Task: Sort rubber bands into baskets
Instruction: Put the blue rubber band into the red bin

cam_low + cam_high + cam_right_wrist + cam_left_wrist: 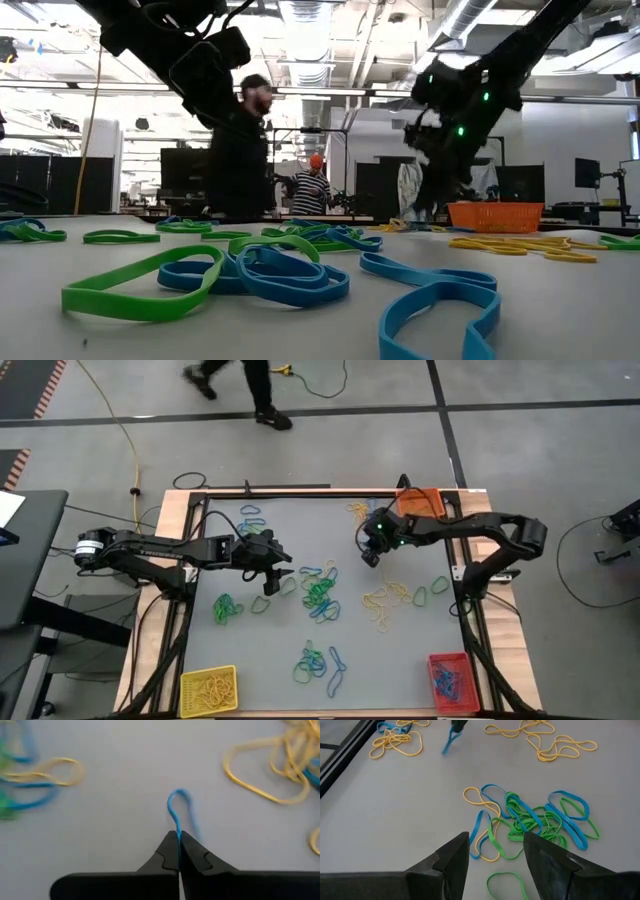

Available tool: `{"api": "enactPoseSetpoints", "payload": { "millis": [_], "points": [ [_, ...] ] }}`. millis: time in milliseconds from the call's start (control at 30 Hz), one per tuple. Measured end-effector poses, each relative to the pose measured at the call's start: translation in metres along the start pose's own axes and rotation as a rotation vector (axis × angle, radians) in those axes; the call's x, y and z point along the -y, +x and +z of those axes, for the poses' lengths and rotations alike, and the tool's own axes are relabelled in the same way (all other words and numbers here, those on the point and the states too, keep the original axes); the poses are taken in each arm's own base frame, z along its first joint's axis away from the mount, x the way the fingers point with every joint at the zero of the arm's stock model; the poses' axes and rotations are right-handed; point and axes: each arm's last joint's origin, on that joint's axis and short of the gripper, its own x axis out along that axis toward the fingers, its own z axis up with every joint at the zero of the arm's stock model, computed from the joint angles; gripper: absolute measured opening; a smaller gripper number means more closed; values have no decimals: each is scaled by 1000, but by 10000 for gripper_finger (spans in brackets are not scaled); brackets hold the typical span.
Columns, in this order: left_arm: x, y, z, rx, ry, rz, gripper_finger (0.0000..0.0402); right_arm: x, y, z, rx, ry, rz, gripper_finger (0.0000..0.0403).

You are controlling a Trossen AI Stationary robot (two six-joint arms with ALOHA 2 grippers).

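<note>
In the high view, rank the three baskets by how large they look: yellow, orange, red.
1. Yellow basket, whole and broadest.
2. Red basket, somewhat narrower.
3. Orange basket, smallest as seen, but the right arm covers part of it, so its full size is unsure.

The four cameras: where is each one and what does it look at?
High view: overhead, looking down on table, both arms.
Low view: table height, looking across bands into room; arms above.
Left wrist view: above green-blue pile; left gripper open.
Right wrist view: right gripper shut on blue band.
Shared: left wrist view also shows that blue band.
</note>
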Motion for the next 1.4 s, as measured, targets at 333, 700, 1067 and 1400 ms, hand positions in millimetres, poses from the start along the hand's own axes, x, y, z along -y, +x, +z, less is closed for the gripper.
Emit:
{"api": "enactPoseSetpoints", "payload": {
  "millis": [333,700,1067,1400],
  "points": [
    [0,0,0,0,0,0,178,-59,-67,-16,20,-141,133,23],
    [0,0,0,0,0,0,178,-108,-142,-79,-157,-242,358,23],
    [0,0,0,0,0,0,178,-144,-197,-146,-417,-172,602,23],
    [0,0,0,1,0,0,178,-155,-236,-208,-551,8,589,23]
  ]
}}
